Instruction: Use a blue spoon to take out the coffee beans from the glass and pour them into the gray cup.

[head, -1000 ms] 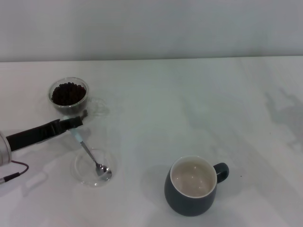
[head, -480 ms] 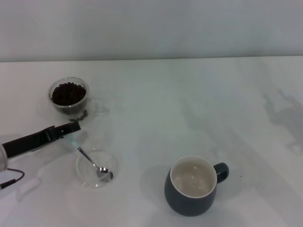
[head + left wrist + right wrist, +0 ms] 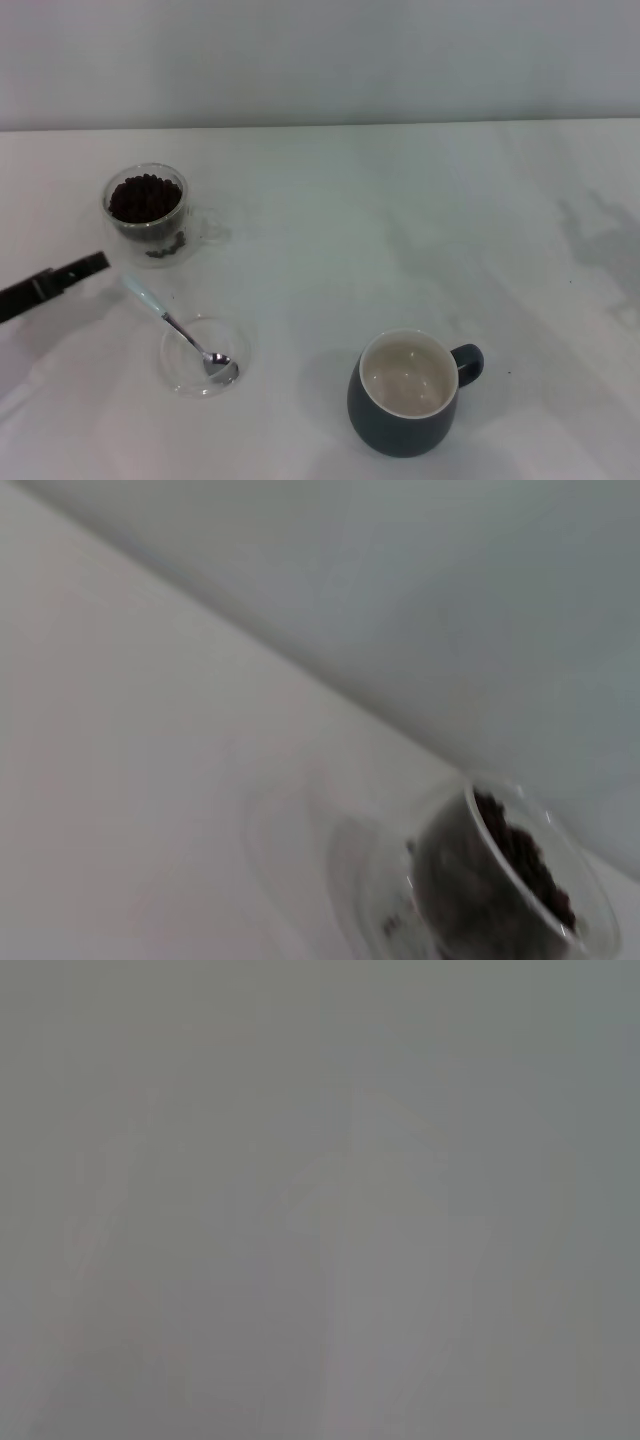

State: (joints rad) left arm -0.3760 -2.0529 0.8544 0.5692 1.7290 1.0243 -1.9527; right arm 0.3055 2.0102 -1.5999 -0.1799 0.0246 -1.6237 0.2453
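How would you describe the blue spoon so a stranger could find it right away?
Start at the white table, robot's left side, just nearer than the glass of coffee beans. The blue spoon rests its bowl in a flat clear saucer. It alone is slim metal with a pale blue handle.

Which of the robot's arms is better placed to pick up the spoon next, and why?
Probably the left. The left gripper sits just beside the blue spoon, whose bowl rests in the saucer. The right gripper is nowhere in view.
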